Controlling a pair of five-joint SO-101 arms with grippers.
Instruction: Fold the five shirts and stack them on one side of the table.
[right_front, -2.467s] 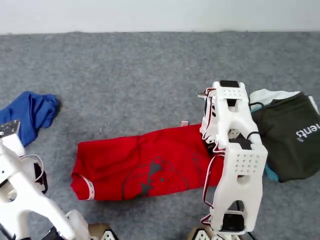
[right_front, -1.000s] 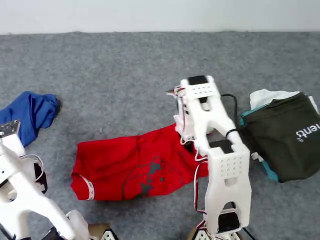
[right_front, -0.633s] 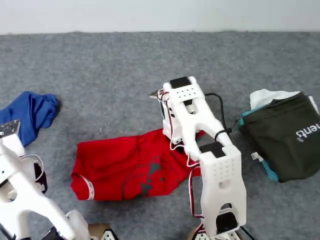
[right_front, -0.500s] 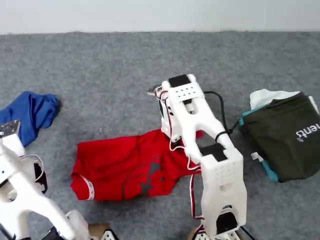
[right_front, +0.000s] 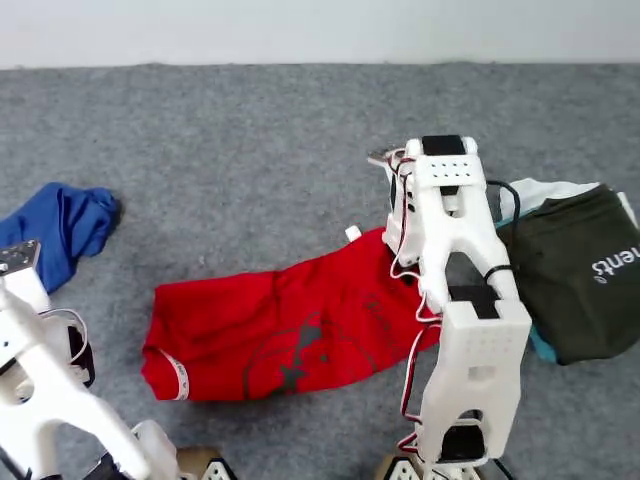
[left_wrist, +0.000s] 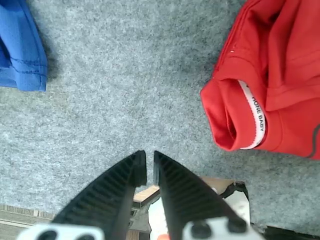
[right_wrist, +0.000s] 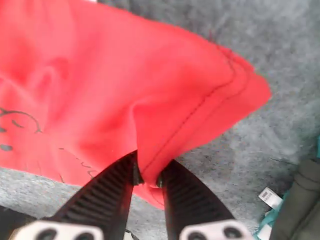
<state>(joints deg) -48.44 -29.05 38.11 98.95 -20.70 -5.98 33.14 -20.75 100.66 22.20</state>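
Observation:
A red shirt (right_front: 290, 325) lies spread across the middle of the grey table, collar end to the left. My right gripper (right_wrist: 147, 177) is shut on a fold at the red shirt's (right_wrist: 125, 90) right edge, just beside the stack. The right arm (right_front: 450, 250) stands over that edge. A crumpled blue shirt (right_front: 60, 225) lies at the far left. My left gripper (left_wrist: 150, 156) is shut on nothing and hangs above bare table between the blue shirt (left_wrist: 20, 45) and the red shirt's collar (left_wrist: 252, 122). The left arm (right_front: 40, 380) sits at the front left.
A stack of folded shirts (right_front: 575, 270) sits at the right edge, dark olive on top with teal and white beneath; its corner (right_wrist: 305, 210) is close to my right gripper. The grey table (right_front: 250, 150) stretches back to a white wall.
The right arm carried the red shirt's right edge leftward over the shirt, then swung back right. The shirt is now drawn out longer toward the stack. The left arm stayed still.

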